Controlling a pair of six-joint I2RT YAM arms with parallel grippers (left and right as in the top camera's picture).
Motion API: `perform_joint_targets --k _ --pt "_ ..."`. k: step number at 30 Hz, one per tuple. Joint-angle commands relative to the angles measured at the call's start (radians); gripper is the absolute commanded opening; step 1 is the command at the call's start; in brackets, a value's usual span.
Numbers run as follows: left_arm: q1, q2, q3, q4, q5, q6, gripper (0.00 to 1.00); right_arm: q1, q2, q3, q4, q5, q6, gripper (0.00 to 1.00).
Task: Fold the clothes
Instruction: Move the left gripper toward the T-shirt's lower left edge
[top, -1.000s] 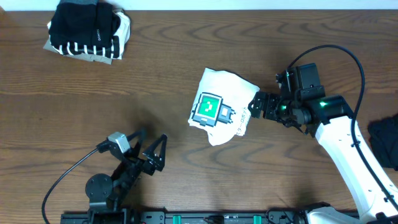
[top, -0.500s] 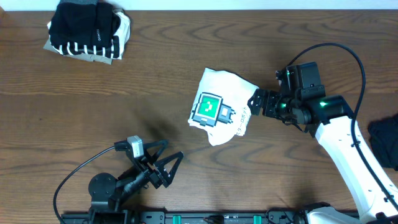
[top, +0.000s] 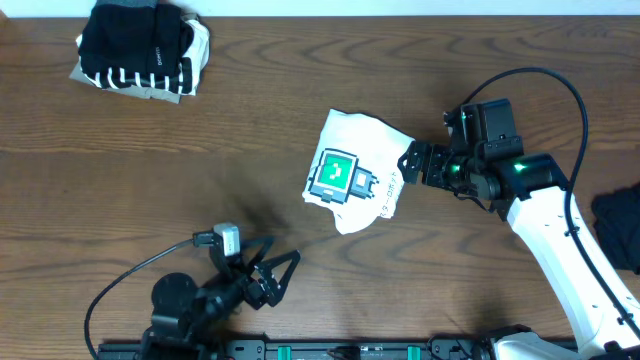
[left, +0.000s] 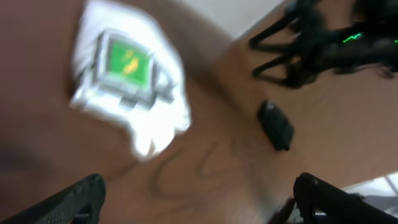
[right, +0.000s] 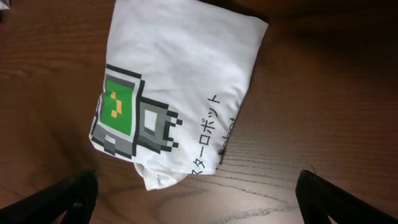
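A white T-shirt (top: 355, 172) lies folded in the middle of the table, its green print and small dark lettering facing up. It also shows in the right wrist view (right: 180, 81) and, blurred, in the left wrist view (left: 127, 74). My right gripper (top: 412, 165) is open and empty just right of the shirt. My left gripper (top: 282, 272) is open and empty near the front edge, below and left of the shirt. A folded stack of black, striped and beige clothes (top: 140, 47) sits at the far left corner.
A dark garment (top: 620, 225) lies at the right edge of the table. A small black object (left: 275, 124) shows on the wood in the left wrist view. The right arm's cable (top: 560, 85) loops above the table.
My left arm has swung right and lower toward the front edge, its gripper now pointing right. The right arm and the white shirt have not moved.
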Motion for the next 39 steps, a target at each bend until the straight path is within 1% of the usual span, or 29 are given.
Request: perform_joint_targets --k 1,3,6,10,13,17,22,25,27,31,35,39 --pt "-0.053 -0.001 0.104 -0.121 -0.190 0.110 0.98 0.009 -0.010 0.008 0.008 0.003 -0.008 0.99" --pt "-0.087 -0.001 0.160 -0.204 -0.263 0.140 0.98 0.009 -0.010 0.008 0.013 0.003 -0.008 0.99" --pt "-0.132 -0.001 0.218 -0.269 -0.339 0.145 0.98 0.009 -0.010 0.008 0.026 0.002 -0.007 0.99" --pt "-0.190 0.010 0.234 -0.280 -0.389 0.144 0.98 0.008 -0.010 0.008 0.032 0.003 -0.007 0.99" --pt "-0.226 0.053 0.234 -0.280 -0.435 0.152 0.98 0.008 -0.010 0.008 0.039 0.002 -0.007 0.99" --pt "-0.280 0.172 0.275 -0.271 -0.543 0.185 0.98 0.008 -0.010 0.008 0.041 0.003 -0.008 0.99" --pt "-0.336 0.370 0.391 -0.273 -0.693 0.249 0.98 0.006 -0.010 0.008 0.039 0.003 -0.008 0.99" --pt "-0.369 0.504 0.470 -0.283 -0.713 0.280 0.98 -0.002 -0.010 0.008 0.040 0.003 -0.008 0.99" --pt "-0.396 0.592 0.513 -0.290 -0.730 0.279 0.98 -0.008 -0.010 0.008 0.041 0.003 -0.008 0.99" --pt "-0.481 0.751 0.583 -0.291 -0.739 0.313 0.98 -0.016 -0.010 0.008 0.042 0.011 -0.008 0.99" --pt "-0.581 0.858 0.634 -0.289 -0.797 0.319 0.98 -0.018 -0.010 0.008 0.041 0.033 -0.013 0.99" --pt "-0.658 0.919 0.649 -0.223 -0.779 0.319 0.98 -0.019 -0.010 0.008 0.042 0.037 -0.023 0.99"
